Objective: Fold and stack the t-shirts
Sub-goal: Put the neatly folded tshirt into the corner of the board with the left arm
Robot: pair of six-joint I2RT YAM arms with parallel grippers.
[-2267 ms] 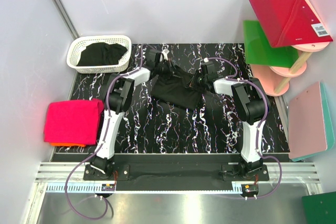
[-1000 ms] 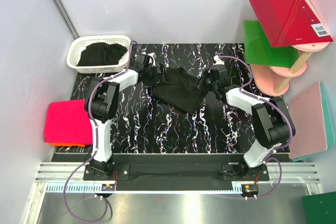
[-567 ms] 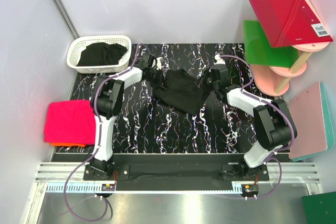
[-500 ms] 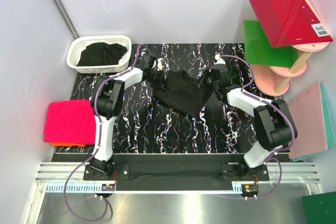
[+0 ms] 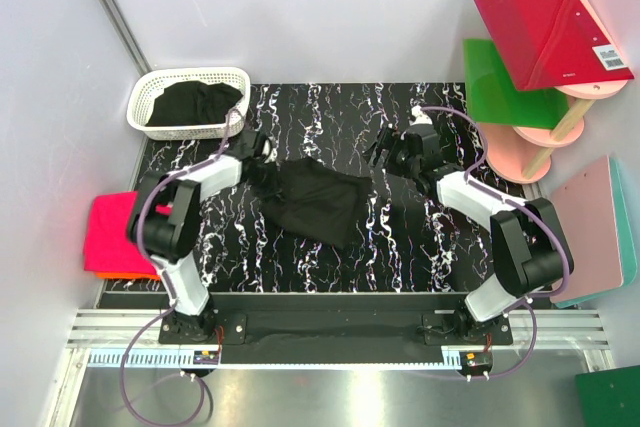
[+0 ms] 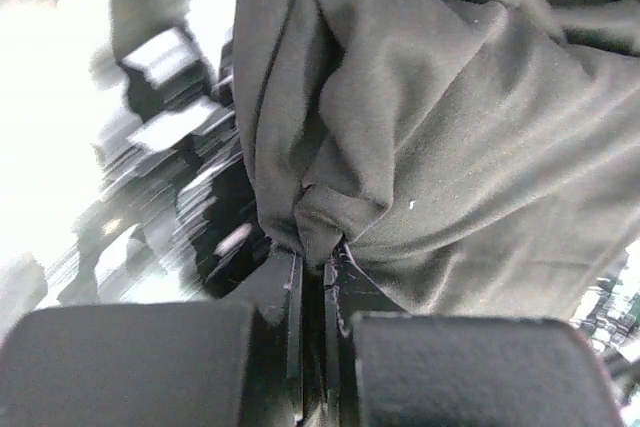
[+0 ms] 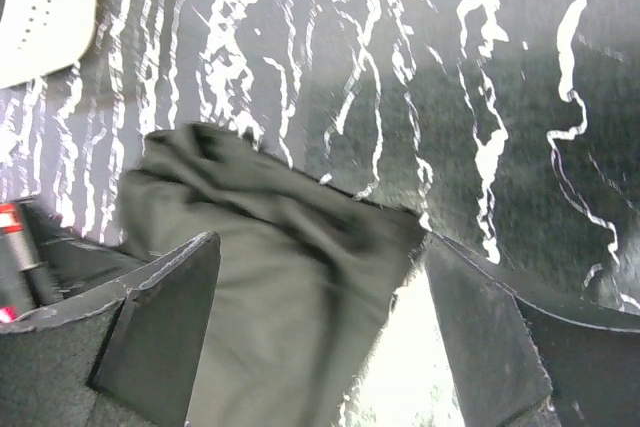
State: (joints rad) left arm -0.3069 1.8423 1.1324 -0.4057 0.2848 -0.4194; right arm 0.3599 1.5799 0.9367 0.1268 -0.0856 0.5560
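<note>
Lab test cell, white panel walls (image 5: 330, 17), aluminium mounting rail (image 5: 570, 332)

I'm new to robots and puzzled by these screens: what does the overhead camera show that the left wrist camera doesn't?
Only overhead: the white basket holding dark cloth, the folded pink shirt, the coloured boards, and the right jaws open. Only the left wrist: the left jaws shut, pinching a fold of the black t-shirt close up. Both: that shirt on the marbled table.

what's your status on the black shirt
Left claw shut on black t-shirt edge. Right claw open, holding nothing. Cloth on table, folded into a compact bundle. Basket off to the side.
</note>
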